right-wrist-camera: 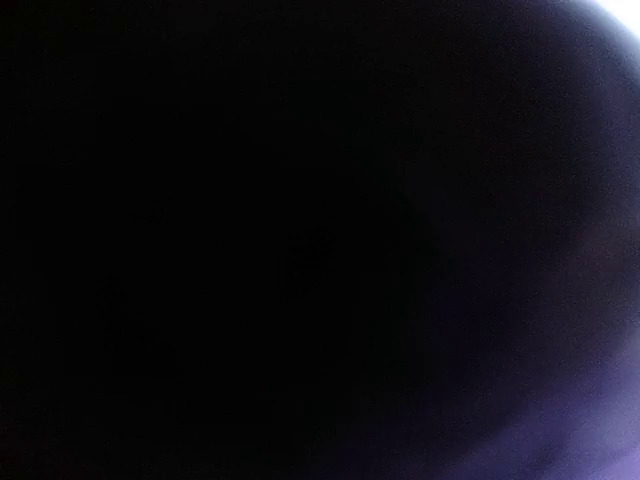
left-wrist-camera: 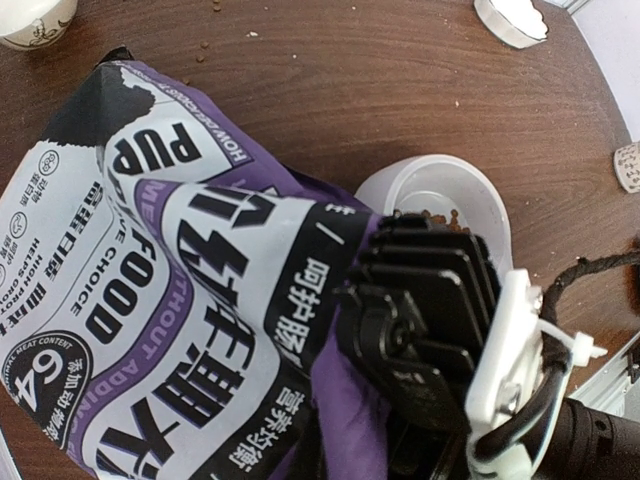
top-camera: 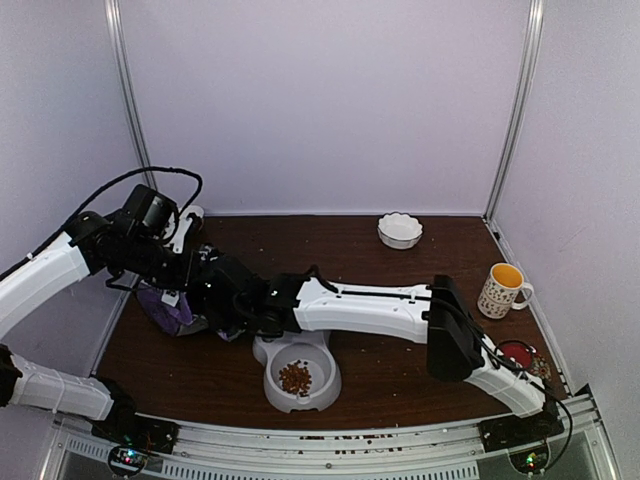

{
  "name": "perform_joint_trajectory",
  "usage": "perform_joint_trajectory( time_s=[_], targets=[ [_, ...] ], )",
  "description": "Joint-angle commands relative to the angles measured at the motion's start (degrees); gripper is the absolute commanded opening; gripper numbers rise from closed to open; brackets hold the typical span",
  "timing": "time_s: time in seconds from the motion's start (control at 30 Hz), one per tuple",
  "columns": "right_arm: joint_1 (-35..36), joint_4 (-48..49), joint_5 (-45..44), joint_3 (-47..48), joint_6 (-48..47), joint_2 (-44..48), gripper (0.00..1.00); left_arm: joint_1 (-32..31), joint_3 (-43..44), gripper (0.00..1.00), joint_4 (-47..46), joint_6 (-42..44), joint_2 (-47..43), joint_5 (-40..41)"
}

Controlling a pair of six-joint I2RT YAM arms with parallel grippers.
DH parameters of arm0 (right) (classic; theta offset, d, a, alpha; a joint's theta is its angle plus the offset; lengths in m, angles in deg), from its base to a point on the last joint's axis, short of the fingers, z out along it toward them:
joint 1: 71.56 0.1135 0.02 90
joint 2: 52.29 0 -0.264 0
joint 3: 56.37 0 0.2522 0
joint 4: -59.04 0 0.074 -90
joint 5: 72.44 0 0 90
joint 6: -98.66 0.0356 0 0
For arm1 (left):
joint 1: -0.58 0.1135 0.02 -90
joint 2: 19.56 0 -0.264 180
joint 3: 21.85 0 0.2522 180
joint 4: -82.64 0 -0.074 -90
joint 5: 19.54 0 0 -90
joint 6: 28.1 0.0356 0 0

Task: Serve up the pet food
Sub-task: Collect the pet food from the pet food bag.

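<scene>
Reddish-brown pet food [top-camera: 294,377] lies in the near cup of the grey double bowl [top-camera: 322,385]; the left wrist view shows a few pellets [left-wrist-camera: 437,216] inside the bowl's rim [left-wrist-camera: 480,200]. My left gripper [top-camera: 178,292] is shut on the purple "PUPPY FOOD" bag [top-camera: 165,308], which fills most of the left wrist view [left-wrist-camera: 180,300]. My right gripper [top-camera: 212,290] grips the bag, and its fingers are hidden there. Its black wrist body [left-wrist-camera: 420,320] sits against the bag's edge. The right wrist view is almost black with a purple tint.
A white scalloped dish [top-camera: 399,230] stands at the back. A patterned mug [top-camera: 499,290] is at the right, with a red item [top-camera: 520,355] near the right arm's base. Loose pellets [left-wrist-camera: 205,45] dot the brown table. Enclosure walls close in on both sides.
</scene>
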Motion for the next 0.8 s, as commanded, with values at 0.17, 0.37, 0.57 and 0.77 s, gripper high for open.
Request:
perform_joint_trajectory(
  time_s=[0.17,0.37,0.57,0.77],
  targets=[
    [-1.2,-0.2,12.8,-0.5,6.3,-2.6,0.00,-1.2,2.3,0.00,-8.6,-0.6,-0.6,-7.0],
    [-1.3,2.0,16.9,-2.5,9.8,-1.8,0.00,-1.2,2.2,0.00,-8.6,-0.7,-0.4,-6.9],
    [-1.4,5.7,19.7,-5.1,12.8,-0.6,0.00,-1.1,2.1,0.00,-8.6,-0.7,-0.6,-6.6],
    [-2.3,14.8,20.8,-12.9,17.4,3.4,0.00,-1.1,1.3,0.00,-8.6,-0.7,-1.3,-5.8]
  ],
)
